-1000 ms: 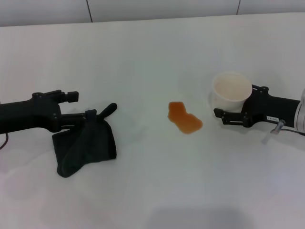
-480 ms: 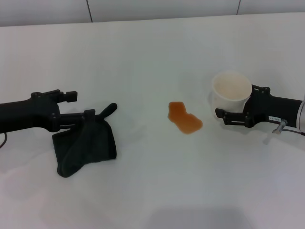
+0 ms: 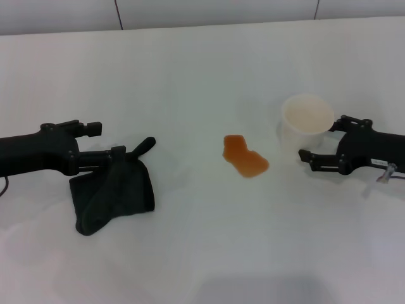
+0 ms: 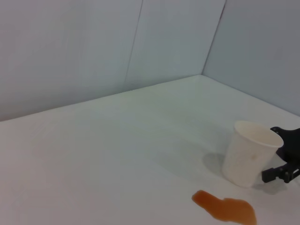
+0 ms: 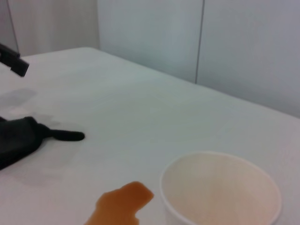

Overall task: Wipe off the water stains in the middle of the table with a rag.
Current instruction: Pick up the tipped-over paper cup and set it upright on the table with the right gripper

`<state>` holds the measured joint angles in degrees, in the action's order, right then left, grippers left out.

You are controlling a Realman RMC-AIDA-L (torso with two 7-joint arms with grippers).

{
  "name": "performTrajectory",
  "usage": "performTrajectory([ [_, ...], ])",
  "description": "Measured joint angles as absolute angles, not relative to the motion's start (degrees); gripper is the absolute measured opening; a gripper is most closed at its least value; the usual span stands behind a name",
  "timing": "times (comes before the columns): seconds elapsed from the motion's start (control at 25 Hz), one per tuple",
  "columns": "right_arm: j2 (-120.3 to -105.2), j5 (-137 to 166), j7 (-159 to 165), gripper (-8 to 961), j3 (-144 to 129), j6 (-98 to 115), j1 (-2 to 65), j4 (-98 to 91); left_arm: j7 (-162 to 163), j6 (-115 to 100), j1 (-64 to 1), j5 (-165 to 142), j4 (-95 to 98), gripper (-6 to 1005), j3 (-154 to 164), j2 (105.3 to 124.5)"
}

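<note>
The water stains (image 3: 244, 156) are an orange-brown puddle in the middle of the white table (image 3: 202, 69). They also show in the left wrist view (image 4: 225, 209) and the right wrist view (image 5: 119, 204). The black rag (image 3: 114, 190) lies crumpled at the left with its tail pointing toward the puddle; it also shows in the right wrist view (image 5: 18, 140). My left gripper (image 3: 107, 140) is open at the rag's far edge, its nearer finger hovering above the cloth. My right gripper (image 3: 319, 139) is open just right of the pale cup (image 3: 307, 120), apart from it.
The cup stands upright right of the puddle; it shows in the left wrist view (image 4: 248, 152) and the right wrist view (image 5: 220, 194). A wall rises behind the table's far edge (image 3: 202, 22). Bare table lies between rag and puddle.
My right gripper has drawn back to the right, away from the cup, which stays standing in place. The left arm and the rag have not moved.
</note>
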<state>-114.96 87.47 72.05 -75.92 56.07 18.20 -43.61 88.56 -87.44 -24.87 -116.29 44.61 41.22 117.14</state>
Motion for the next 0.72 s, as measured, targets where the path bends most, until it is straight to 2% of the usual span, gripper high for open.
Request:
performTrajectory([
  [0.72,-114.76,94.0,78.8,872,-72.1,57.1,12.1,-54.2,88.6,-87.8,-24.7,-116.3,44.7,887,41.2,117.28],
])
